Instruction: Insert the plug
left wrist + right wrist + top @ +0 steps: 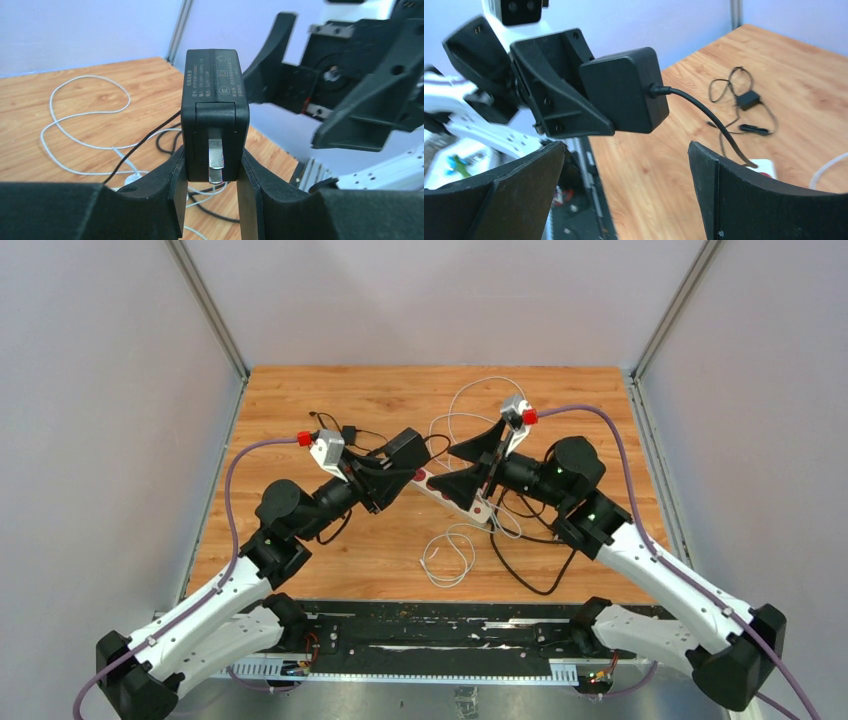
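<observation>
Left claw [212, 172] clenched on the black adapter [215, 95], held up off the counter [300, 390], pinched at its prong end only. Right claw [476, 462] spread wide, empty, just right of it. Risk: adapter pivots or slips when pushed, so prongs miss the slots. Power strip [436, 486] lies below, partly under the right claw. The white cable [450, 558] and black cable [530, 575] loop nearby and could snag.

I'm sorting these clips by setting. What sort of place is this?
Probably a lab test cell, not a home: a wooden table walled by plain panels on metal posts, with two robot arms bolted at its edge.
</observation>
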Motion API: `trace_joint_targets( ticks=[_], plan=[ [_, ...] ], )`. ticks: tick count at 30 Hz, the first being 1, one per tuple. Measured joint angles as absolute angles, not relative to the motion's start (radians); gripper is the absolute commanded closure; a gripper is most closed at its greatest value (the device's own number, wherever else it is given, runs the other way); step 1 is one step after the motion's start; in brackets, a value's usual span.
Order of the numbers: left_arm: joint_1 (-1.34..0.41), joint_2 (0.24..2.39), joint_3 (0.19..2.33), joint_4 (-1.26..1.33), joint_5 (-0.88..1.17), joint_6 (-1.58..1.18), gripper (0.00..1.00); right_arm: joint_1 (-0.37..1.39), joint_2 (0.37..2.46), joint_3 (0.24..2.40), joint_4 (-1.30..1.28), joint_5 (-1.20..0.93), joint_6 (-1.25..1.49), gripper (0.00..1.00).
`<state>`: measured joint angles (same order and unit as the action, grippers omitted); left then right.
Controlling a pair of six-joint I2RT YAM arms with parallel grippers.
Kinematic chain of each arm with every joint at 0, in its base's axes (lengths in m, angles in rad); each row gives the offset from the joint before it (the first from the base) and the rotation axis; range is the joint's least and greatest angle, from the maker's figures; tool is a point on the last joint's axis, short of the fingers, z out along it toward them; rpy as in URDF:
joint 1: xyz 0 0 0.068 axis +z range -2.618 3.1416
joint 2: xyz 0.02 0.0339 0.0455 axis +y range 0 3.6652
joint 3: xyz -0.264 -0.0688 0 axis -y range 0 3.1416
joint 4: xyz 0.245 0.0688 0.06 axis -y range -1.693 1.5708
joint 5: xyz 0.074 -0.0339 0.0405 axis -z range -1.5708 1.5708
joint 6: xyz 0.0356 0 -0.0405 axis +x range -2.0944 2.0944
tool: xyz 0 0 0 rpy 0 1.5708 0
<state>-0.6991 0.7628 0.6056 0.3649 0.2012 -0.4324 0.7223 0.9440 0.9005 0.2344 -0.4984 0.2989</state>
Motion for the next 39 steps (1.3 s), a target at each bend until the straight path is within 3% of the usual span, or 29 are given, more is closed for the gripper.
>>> trace_joint_targets(
  ticks=[10, 20, 25, 28, 32, 33, 37, 38, 39],
  plan=[
    [-0.699, 0.73, 0.62, 0.442, 0.233, -0.542, 1.0, 0.72, 1.096, 0.9, 0.566, -0.478, 0.739, 0.01],
    [-0.699, 0.722, 0.622, 0.484, 0.272, -0.577, 1.0, 0.773, 1.194, 0.933, 0.718, -0.464, 0.844, 0.04],
    [-0.699, 0.724, 0.622, 0.493, 0.284, -0.585, 1.0, 0.808, 1.25, 0.945, 0.794, -0.465, 0.855, 0.22],
    [-0.699, 0.725, 0.622, 0.492, 0.282, -0.591, 1.0, 0.816, 1.272, 0.945, 0.838, -0.464, 0.875, 0.38],
    [-0.698, 0.725, 0.622, 0.502, 0.279, -0.602, 1.0, 0.825, 1.282, 0.945, 0.895, -0.463, 0.894, 0.42],
    [-0.698, 0.724, 0.622, 0.508, 0.278, -0.606, 1.0, 0.825, 1.283, 0.945, 0.907, -0.463, 0.897, 0.49],
    [-0.698, 0.717, 0.622, 0.534, 0.282, -0.658, 1.0, 0.826, 1.284, 0.945, 0.947, -0.48, 0.898, 1.0],
    [-0.701, 0.714, 0.622, 0.545, 0.285, -0.678, 0.93, 0.828, 1.284, 0.945, 0.966, -0.49, 0.893, 1.0],
    [-0.704, 0.71, 0.623, 0.551, 0.285, -0.688, 0.71, 0.831, 1.284, 0.945, 0.982, -0.495, 0.895, 1.0]
  ],
)
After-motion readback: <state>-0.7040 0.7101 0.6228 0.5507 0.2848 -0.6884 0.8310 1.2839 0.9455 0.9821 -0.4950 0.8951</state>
